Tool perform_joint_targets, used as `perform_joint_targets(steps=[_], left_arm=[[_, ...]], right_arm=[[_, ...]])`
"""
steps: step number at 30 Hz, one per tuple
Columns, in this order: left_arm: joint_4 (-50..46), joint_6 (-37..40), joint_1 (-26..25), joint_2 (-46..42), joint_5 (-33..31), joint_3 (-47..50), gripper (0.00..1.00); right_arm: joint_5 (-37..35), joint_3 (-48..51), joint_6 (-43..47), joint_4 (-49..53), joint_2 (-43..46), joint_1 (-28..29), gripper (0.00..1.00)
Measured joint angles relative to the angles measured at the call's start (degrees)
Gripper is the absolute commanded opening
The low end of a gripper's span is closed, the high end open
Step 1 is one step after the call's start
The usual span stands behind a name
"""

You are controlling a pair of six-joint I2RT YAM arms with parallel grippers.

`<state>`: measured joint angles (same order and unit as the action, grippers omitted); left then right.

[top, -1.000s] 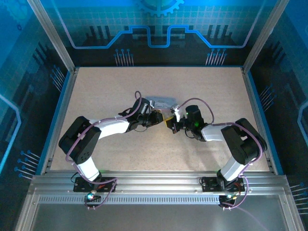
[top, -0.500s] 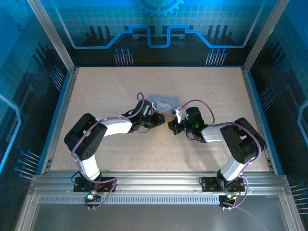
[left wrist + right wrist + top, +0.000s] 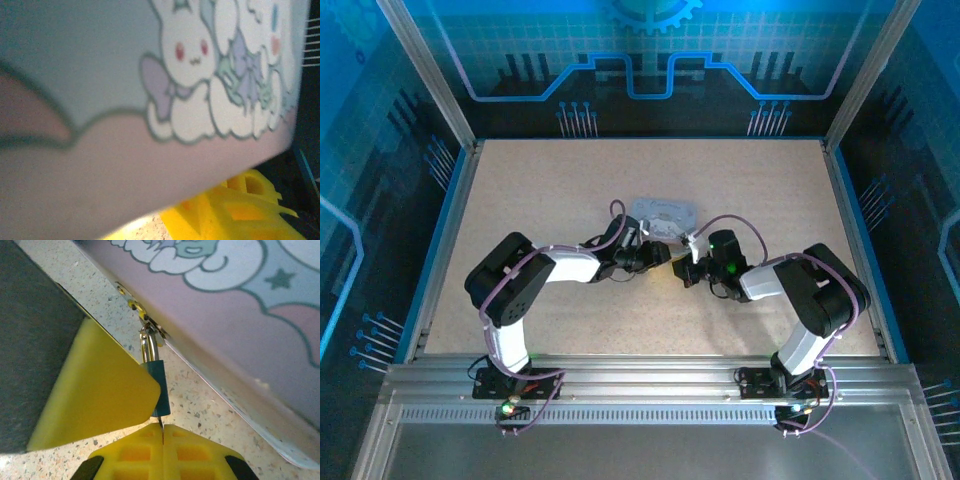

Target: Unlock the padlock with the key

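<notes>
in the right wrist view the padlock [image 3: 156, 385] is hung by its shackle from the edge of the tin [image 3: 240, 315], long axis run twelve to six o'clock. the key [image 3: 161, 426] is pinched between the pressed-together right fingers [image 3: 190, 445] at six o'clock of the lock, in line, tip at its base; seating cannot be told. a yellow pad [image 3: 95, 390], judged the left arm's, is laid against the lock at nine o'clock. from above, both forearms are stretched low and inward; the spread of the left fingers [image 3: 653, 256] cannot be told.
</notes>
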<state>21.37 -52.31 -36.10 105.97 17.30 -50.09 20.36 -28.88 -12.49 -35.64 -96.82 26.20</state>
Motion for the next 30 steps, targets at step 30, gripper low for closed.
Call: perform_joint_targets(steps=[30], left_arm=[[8.26,-9.31,0.66,-17.59,-4.46,17.11,0.54]], right_arm=[[3.54,-2.97,-7.13,19.54,8.39,0.0,0.0]])
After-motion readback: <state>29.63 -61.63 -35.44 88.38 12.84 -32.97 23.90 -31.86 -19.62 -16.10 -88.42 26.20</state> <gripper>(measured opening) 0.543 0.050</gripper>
